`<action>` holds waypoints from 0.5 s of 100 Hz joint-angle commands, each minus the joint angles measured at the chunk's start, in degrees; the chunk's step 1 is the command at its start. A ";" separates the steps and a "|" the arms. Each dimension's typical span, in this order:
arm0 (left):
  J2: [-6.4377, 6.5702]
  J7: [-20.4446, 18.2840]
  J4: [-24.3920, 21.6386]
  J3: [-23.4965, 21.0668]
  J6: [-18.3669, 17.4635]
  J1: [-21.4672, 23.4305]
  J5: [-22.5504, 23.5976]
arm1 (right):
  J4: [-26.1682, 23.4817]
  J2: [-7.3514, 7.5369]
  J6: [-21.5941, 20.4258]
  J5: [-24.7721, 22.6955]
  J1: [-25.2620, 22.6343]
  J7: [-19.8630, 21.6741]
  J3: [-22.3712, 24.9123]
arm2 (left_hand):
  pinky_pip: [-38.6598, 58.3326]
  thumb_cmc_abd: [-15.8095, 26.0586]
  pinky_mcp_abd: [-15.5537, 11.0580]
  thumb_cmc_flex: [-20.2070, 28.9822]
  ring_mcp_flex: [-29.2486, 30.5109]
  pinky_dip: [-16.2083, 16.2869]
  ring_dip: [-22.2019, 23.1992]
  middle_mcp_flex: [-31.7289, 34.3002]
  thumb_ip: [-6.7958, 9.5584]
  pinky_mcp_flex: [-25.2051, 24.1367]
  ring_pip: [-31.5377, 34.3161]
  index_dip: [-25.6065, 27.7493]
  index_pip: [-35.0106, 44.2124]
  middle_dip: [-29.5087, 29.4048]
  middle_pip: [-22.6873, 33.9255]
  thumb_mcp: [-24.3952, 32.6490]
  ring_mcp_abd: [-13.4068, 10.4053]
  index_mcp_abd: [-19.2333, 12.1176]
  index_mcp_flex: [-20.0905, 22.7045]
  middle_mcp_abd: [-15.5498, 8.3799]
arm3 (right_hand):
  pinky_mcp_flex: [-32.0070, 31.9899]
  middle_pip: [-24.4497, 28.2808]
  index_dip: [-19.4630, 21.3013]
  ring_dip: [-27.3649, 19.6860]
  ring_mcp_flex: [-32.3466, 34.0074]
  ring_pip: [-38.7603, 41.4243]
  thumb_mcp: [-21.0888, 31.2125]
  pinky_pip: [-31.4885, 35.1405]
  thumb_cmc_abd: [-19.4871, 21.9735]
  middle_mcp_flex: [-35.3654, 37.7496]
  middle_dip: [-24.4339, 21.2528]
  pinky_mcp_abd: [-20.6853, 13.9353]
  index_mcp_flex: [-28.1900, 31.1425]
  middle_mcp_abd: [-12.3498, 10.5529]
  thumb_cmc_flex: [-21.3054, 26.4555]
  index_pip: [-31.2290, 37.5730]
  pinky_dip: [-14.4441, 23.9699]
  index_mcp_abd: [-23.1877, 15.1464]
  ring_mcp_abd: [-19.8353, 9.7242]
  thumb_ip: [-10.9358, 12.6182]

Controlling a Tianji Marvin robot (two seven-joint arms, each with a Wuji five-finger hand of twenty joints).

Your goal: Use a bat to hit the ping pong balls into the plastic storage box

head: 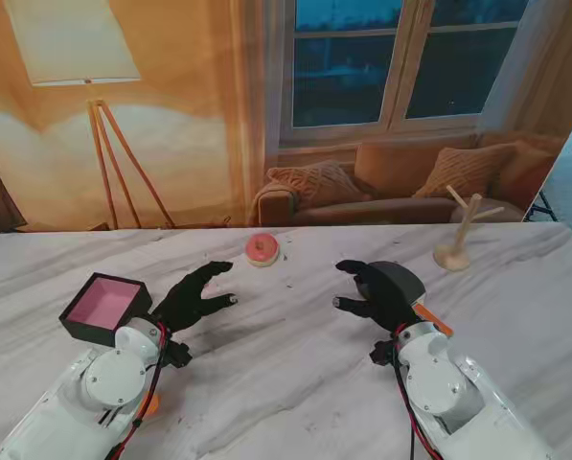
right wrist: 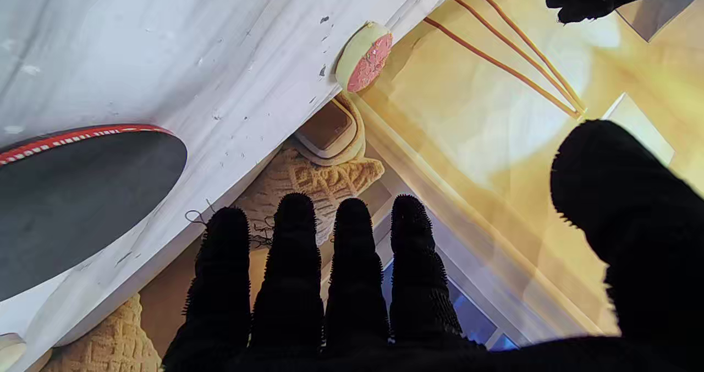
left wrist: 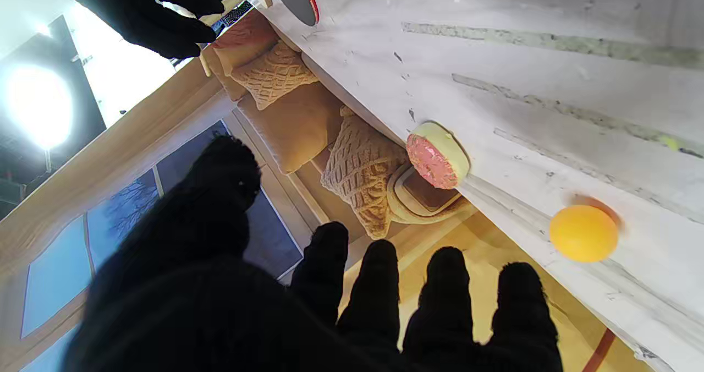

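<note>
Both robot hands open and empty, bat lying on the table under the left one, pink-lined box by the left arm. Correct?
Not quite: the bat lies under the right robot hand, as the right wrist view shows. The rest holds: the left robot hand is open and empty too, and the box sits by the left arm.

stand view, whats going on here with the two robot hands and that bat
Nothing is being held. Both gloved hands hover over the marble table, fingers spread: the left robot hand beside the black storage box with a pink inside, the right robot hand over the ping pong bat, which lies flat. The left wrist view shows an orange ping pong ball on the table, not in the box.
</note>
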 commanded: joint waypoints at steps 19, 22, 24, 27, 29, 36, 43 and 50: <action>-0.11 -0.98 0.10 0.43 0.19 -0.15 -0.42 | -0.21 -0.15 0.39 -0.11 -0.33 0.70 -0.04 | -0.46 -0.07 -0.94 -0.87 -0.24 -0.39 -0.81 1.00 -0.06 0.25 -0.37 -0.58 -0.65 -0.86 -0.02 0.83 -1.80 -1.74 -0.52 -1.63 | -0.37 -0.12 -0.07 -0.15 -0.64 0.10 -0.96 1.24 0.88 -1.14 -0.09 -1.20 -1.88 -0.61 -1.49 0.70 0.06 0.52 -0.37 2.02; -0.13 -0.99 0.04 0.47 0.27 -0.16 -0.58 | -0.24 -0.15 0.35 -0.05 -0.35 0.73 -0.01 | -0.38 -0.08 -0.78 -0.81 -0.23 -0.32 -0.81 1.04 -0.06 0.28 -0.36 -0.59 -0.65 -0.85 -0.01 0.85 -1.65 -1.76 -0.53 -1.59 | -0.38 -0.15 -0.10 -0.14 -0.64 0.11 -0.96 1.28 0.87 -1.14 -0.09 -1.25 -1.87 -0.66 -1.48 0.73 0.05 0.50 -0.36 2.01; -0.14 -1.00 -0.01 0.49 0.32 -0.16 -0.64 | -0.27 -0.15 0.32 -0.03 -0.36 0.74 0.03 | -0.30 -0.03 -0.60 -0.86 -0.15 -0.25 -0.79 1.06 -0.07 0.34 -0.31 -0.60 -0.68 -0.83 0.01 0.80 -1.49 -1.80 -0.60 -1.50 | -0.38 -0.16 -0.11 -0.14 -0.62 0.12 -0.96 1.30 0.86 -1.13 -0.09 -1.22 -1.84 -0.64 -1.47 0.74 0.05 0.51 -0.35 2.01; -0.12 -1.04 -0.11 0.50 0.39 -0.17 -0.62 | -0.28 -0.14 0.27 -0.06 -0.37 0.75 0.09 | -0.13 0.00 -0.40 -0.93 0.07 -0.12 -0.69 1.27 -0.09 0.47 -0.15 -0.61 -0.69 -0.73 0.16 0.72 -1.02 -1.87 -0.66 -1.33 | -0.36 -0.16 -0.13 -0.13 -0.55 0.15 -0.97 1.35 0.89 -1.08 -0.08 -1.16 -1.77 -0.64 -1.52 0.79 0.05 0.51 -0.31 2.00; -0.11 -1.07 -0.19 0.50 0.45 -0.17 -0.55 | -0.28 -0.13 0.23 -0.09 -0.36 0.76 0.13 | -0.02 0.07 -0.28 -1.03 0.18 -0.02 -0.61 1.39 -0.10 0.54 -0.03 -0.62 -0.72 -0.64 0.28 0.64 -0.86 -1.90 -0.78 -1.18 | -0.35 -0.17 -0.14 -0.12 -0.51 0.17 -0.97 1.37 0.88 -1.05 -0.07 -1.14 -1.73 -0.66 -1.53 0.81 0.04 0.52 -0.35 2.00; -0.07 -1.10 -0.31 0.46 0.55 -0.23 -0.26 | -0.26 -0.12 0.14 -0.11 -0.28 0.81 0.31 | 0.36 0.15 -0.04 -1.11 0.45 0.36 -0.28 0.53 -0.12 0.72 0.34 -0.60 -0.75 -0.48 0.13 0.38 -0.50 -1.85 -1.04 -1.05 | -0.37 -0.15 -0.19 -0.10 -0.53 0.19 -0.92 1.50 0.77 -0.93 -0.01 -1.10 -1.50 -0.61 -1.50 0.93 0.04 0.46 -0.26 2.00; -0.14 -0.82 -0.26 0.51 0.67 -0.32 -0.08 | -0.07 -0.11 0.08 -0.22 -0.15 0.75 0.45 | 1.05 0.17 0.20 -1.03 0.98 1.28 0.62 1.01 -0.17 0.85 1.09 -0.45 -0.63 0.36 0.46 -0.28 0.05 -1.86 -1.12 -0.61 | -0.31 -0.09 -0.21 -0.05 -0.37 0.30 -0.85 1.64 0.78 -0.82 0.06 -1.11 -1.37 -0.60 -1.53 1.02 0.05 0.50 -0.28 2.00; -0.26 -0.41 -0.04 0.70 0.83 -0.47 -0.12 | 0.07 -0.13 0.23 -0.30 -0.11 0.69 0.54 | 1.28 0.10 0.42 -1.19 1.32 1.61 0.99 1.33 -0.22 1.07 1.35 -0.40 -0.61 0.78 0.66 -0.61 0.45 -1.74 -1.20 -0.28 | -0.25 0.13 -0.19 0.05 -0.26 0.47 -0.76 1.89 0.64 -0.62 0.24 -1.16 -1.04 -0.47 -1.47 1.22 0.13 0.56 -0.27 1.99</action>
